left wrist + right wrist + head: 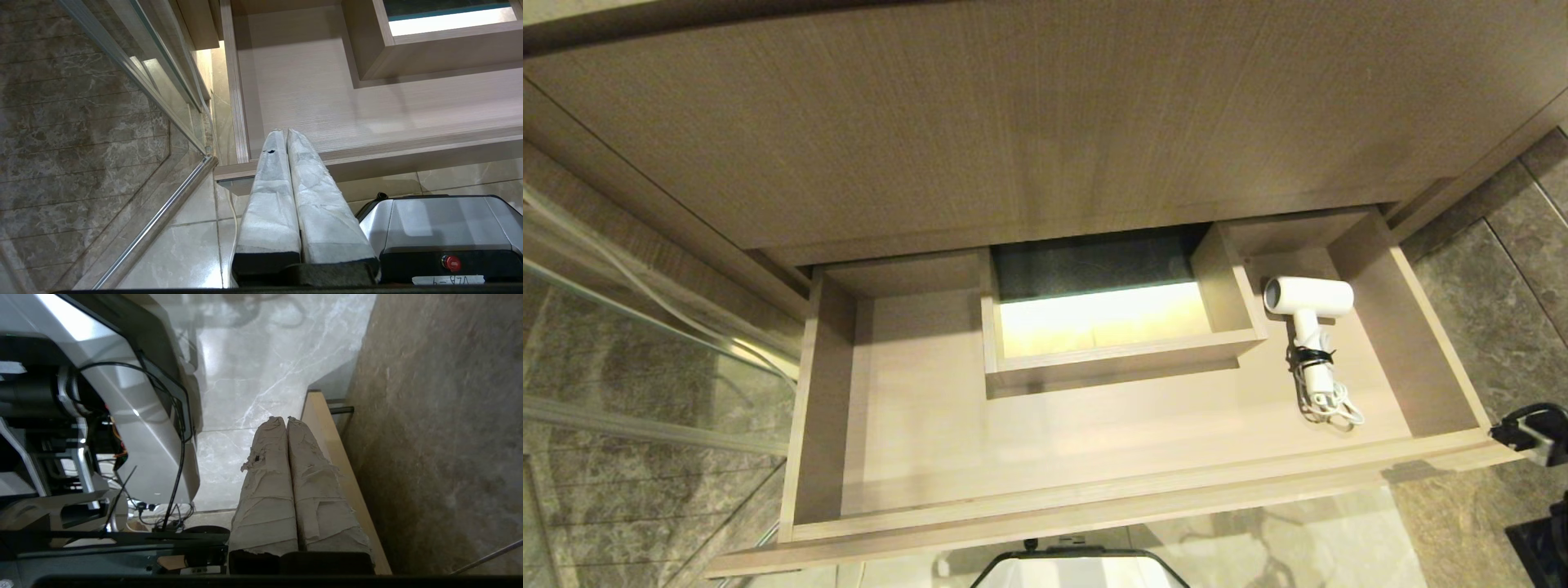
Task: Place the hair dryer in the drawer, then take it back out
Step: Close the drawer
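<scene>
The hair dryer (1307, 298) lies in the drawer's (1094, 506) right part, handle pointing toward the front. The right gripper (286, 421), closed and empty, is nearer, outside the drawer's right corner.

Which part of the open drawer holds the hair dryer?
The right-hand section of the drawer, right of the boxed cut-out; the hair dryer lies there with its bundled cord. The left section holds nothing.

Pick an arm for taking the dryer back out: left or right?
Right, probably. The hair dryer lies at the drawer's right end, and the right pincer hangs shut beside that end's front corner. The left pincer, also shut, sits in front of the drawer's left side.
</scene>
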You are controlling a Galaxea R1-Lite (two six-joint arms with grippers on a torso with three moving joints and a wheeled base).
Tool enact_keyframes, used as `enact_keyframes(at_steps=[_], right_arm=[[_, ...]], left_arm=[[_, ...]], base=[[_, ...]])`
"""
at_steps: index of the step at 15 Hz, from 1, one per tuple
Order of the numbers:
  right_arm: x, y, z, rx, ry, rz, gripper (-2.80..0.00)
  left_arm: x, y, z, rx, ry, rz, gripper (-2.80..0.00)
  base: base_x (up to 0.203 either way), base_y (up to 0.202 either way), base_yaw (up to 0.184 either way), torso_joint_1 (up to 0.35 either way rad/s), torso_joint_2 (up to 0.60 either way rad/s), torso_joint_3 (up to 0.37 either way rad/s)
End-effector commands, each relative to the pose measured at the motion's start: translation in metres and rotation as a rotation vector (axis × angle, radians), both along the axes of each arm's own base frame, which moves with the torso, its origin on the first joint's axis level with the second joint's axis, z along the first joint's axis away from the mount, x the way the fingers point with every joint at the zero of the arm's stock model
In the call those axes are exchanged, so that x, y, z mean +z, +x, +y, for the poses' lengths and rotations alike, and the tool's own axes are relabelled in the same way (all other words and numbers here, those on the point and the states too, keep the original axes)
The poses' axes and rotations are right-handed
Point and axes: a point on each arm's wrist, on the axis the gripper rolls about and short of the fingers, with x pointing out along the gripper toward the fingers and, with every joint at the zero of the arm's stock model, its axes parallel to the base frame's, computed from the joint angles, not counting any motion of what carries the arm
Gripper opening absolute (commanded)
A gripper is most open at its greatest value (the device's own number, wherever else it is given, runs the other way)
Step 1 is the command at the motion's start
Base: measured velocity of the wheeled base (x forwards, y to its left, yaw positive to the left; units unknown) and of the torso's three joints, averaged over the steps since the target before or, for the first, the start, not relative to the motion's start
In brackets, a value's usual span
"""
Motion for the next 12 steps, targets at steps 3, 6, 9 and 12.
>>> enact_keyframes(at_steps=[3,6,9,12], right_arm=[[-0.025,0.004,-0.001,-0.004,0.013,0.049,-2.8],[-0.037,0.02,-0.004,-0.004,0.01,0.032,-2.8],[-0.045,0.042,-0.009,-0.004,-0.001,-0.013,-2.8],[-0.051,0.061,-0.013,-0.006,-0.007,-0.043,-2.8]], left_arm=[[0.0,0.0,0.0,0.0,0.0,-0.001,-2.8],[0.0,0.0,0.0,0.0,0.0,-0.001,-2.8],[0.0,0.0,0.0,0.0,0.0,0.001,-2.8],[0.0,0.0,0.0,0.0,0.0,-0.001,-2.8]], base=[[0.0,0.0,0.0,0.0,0.0,0.0],[0.0,0.0,0.0,0.0,0.0,0.0],[0.0,0.0,0.0,0.0,0.0,0.0],[0.0,0.0,0.0,0.0,0.0,0.0]])
